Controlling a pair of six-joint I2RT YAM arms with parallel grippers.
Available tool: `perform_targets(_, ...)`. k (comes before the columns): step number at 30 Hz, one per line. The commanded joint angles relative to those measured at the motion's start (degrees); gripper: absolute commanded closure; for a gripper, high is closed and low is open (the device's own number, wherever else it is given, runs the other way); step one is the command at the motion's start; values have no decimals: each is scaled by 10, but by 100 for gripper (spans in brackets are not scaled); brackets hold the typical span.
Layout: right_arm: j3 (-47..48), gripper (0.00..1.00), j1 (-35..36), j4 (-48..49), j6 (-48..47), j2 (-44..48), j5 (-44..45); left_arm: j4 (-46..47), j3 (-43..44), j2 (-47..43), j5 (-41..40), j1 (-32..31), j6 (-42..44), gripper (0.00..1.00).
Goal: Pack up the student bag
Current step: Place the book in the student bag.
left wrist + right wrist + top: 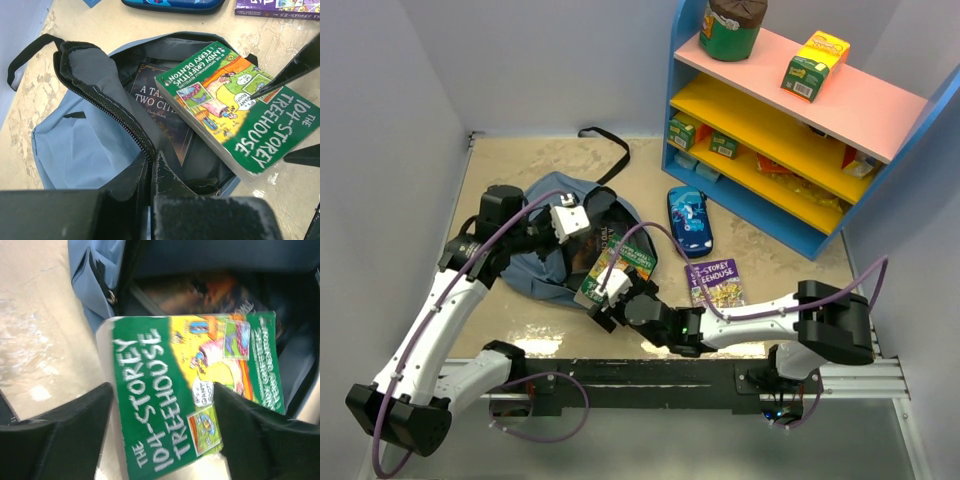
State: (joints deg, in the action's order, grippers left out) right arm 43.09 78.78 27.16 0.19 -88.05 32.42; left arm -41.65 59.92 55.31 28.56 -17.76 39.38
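Note:
The slate-blue student bag [532, 272] lies open at the left of the table. My left gripper [570, 222] is shut on the bag's zipper edge [125, 125] and holds the flap up. A dark book [152, 95] lies inside the bag. My right gripper [610, 296] is open around a green "104-Storey Treehouse" book [611, 266], one finger on each side of it [160, 430]. The green book [240, 115] is tilted over the bag's opening, its far end above the dark book and its near end outside the bag.
A dark-blue pencil case [688, 220] and a purple "Storey Treehouse" book [717, 283] lie on the table right of the bag. A blue shelf unit [790, 130] with boxes and a jar stands at the back right. The bag's black strap [605, 140] trails toward the back wall.

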Motion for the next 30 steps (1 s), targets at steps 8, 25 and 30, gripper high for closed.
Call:
perform_targets(8,10,6,-15,-196,302,127,75,34,34,-3,18,-2,-7,100)
perform_targets(25,-101,1,-71,-94,554,117,-175,26,52,6,27,-3,-6,100)
perform_targets(30,-171,1,-122,36,579,112,-242,24,50,5,24,-3,-3,100)
